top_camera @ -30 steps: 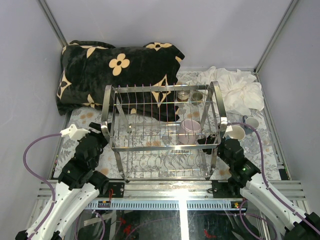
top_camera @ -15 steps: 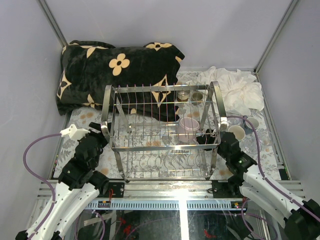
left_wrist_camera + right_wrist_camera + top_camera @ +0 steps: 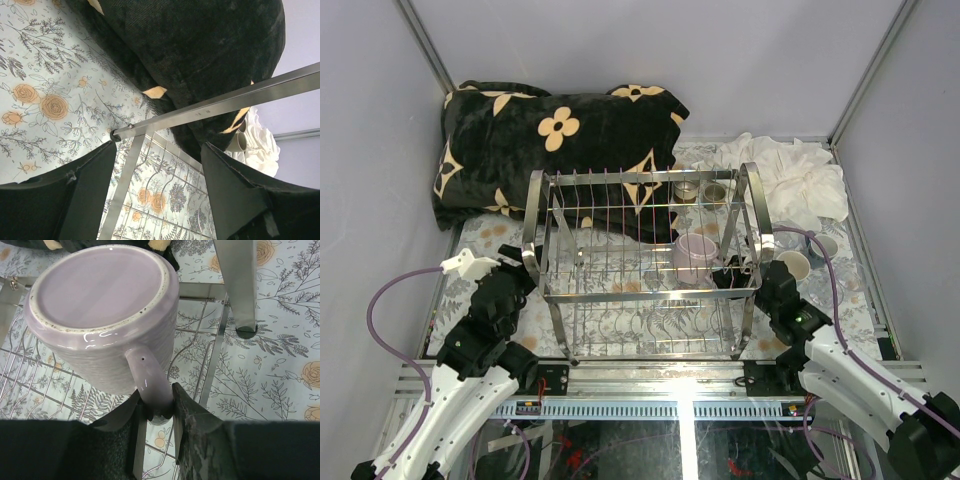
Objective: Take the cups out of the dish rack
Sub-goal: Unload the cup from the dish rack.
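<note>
The pink mug (image 3: 100, 315) shows bottom-up in the upper left of the right wrist view. Overhead, you will find it inside the rack (image 3: 650, 296), just right of the frame's centre. Whether it rests on the wires cannot be told.

The right gripper (image 3: 156, 390) is pinched narrow on the mug's handle (image 3: 145, 370), one of its fingers (image 3: 192, 412) on each side and touching it. Overhead, it reaches in at the rack's right end, beside the looped upright.

Two glasses (image 3: 700, 190) stand at the rack's far right corner. Outside the rack, just to its right, a cream cup (image 3: 793, 265) stands on the floral mat (image 3: 480, 235). A second cup (image 3: 825, 245) is near it, toward the right edge.

The left gripper (image 3: 159, 146) has its fingers spread wide and a rack bar runs between them; you cannot tell from either view whether they touch it. Overhead, it sits at the rack's left end, in the lower left of the frame.

A black blanket (image 3: 550, 140) lies behind the rack at upper left, and a white cloth (image 3: 800, 180) at upper right.
</note>
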{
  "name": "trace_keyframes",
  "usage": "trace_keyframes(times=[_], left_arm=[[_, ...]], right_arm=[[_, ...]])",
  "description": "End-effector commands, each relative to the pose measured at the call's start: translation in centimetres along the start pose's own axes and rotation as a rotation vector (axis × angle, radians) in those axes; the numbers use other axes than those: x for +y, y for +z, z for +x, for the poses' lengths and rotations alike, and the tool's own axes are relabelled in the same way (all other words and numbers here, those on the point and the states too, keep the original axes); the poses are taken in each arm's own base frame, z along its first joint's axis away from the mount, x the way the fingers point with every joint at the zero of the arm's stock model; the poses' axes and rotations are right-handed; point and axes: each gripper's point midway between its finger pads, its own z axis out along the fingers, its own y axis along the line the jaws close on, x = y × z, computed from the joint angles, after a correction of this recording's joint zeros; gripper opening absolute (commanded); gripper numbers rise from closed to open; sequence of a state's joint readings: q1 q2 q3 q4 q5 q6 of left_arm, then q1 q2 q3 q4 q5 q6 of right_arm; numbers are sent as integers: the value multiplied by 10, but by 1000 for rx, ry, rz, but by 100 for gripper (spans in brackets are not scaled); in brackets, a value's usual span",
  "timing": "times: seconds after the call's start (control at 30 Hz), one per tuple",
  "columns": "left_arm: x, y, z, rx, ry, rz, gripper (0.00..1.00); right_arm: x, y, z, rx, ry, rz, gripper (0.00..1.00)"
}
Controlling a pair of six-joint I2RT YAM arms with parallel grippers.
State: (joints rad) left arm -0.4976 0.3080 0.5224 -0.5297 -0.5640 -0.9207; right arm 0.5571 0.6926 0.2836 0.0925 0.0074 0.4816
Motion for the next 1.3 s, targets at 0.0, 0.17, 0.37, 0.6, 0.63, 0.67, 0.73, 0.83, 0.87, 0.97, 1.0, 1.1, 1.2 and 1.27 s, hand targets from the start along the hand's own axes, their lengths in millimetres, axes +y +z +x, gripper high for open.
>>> trace_keyframes(times=[0.0,0.17,0.37,0.6,0.63,0.67,0.73,0.83,0.87,0.97,1.0,1.1,1.2,1.27], left_arm=[[-12,1,-7,-32,-17,51,68],[-11,-1,-8,-32,-18,52,68],[-11,-1,-8,-34,-20,54,68],[-11,-2,-8,-34,-22,58,68],[-11,-2,-7,-33,-24,59,68],[-11,-2,-7,-33,-23,59,68],[-11,-2,-7,-33,-25,61,68],[-11,-2,-7,-35,-26,62,69],[-11,-2,-7,-35,-26,62,68],[-11,-1,-7,-35,-24,62,68],[-11,-1,-7,-35,-24,62,68],[-11,-1,-7,-34,-25,63,69],[-11,-1,-7,-34,-24,64,69],[-11,-1,-6,-33,-23,63,69]], right_arm=[[-5,0,-8,-24,-18,31,0],[-18,3,-10,-34,-17,104,0],[-35,-1,-19,-51,-24,217,0],[-36,-2,-19,-51,-25,228,0],[-36,-1,-18,-44,-26,226,0],[-36,0,-16,-38,-26,222,0],[-32,1,-14,-30,-30,200,0],[-23,2,-13,-28,-36,142,0],[-19,2,-14,-36,-37,116,0],[-9,1,-14,-37,-41,58,0],[-7,1,-14,-36,-40,50,0],[-6,1,-12,-30,-35,40,1],[-3,1,-10,-20,-33,27,3],[-2,0,-9,-15,-31,16,7]])
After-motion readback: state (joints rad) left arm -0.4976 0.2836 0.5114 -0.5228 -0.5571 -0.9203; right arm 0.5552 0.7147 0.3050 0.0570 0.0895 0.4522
